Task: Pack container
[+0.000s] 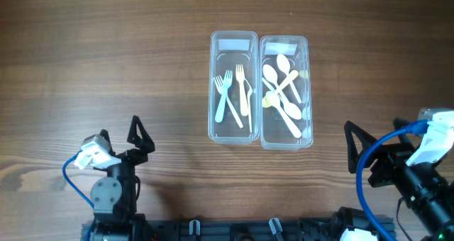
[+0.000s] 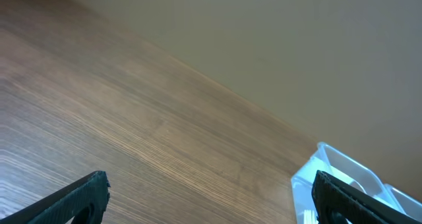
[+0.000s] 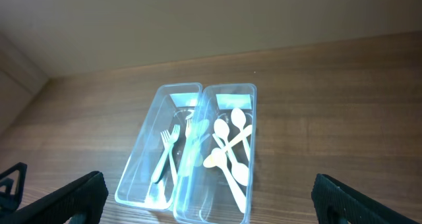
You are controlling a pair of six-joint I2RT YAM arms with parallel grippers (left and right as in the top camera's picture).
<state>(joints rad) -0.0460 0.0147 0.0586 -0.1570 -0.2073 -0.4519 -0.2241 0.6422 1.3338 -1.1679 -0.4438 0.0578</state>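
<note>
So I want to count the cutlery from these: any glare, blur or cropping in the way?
Overhead: sharp, evenly lit; pale patches at the far ends of the two containers could be glare, forks and spoons still distinct. Right wrist: in focus, but forks look washed out through bluish plastic. Left wrist: only parts of both containers show, lower right edge.

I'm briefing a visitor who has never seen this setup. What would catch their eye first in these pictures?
Two clear tubs stand side by side at mid-table: the left container holds white forks and a light blue one, and the right container holds white spoons. At the near edge of the wooden table, the left gripper and right gripper are open and empty, well apart from both containers.
</note>
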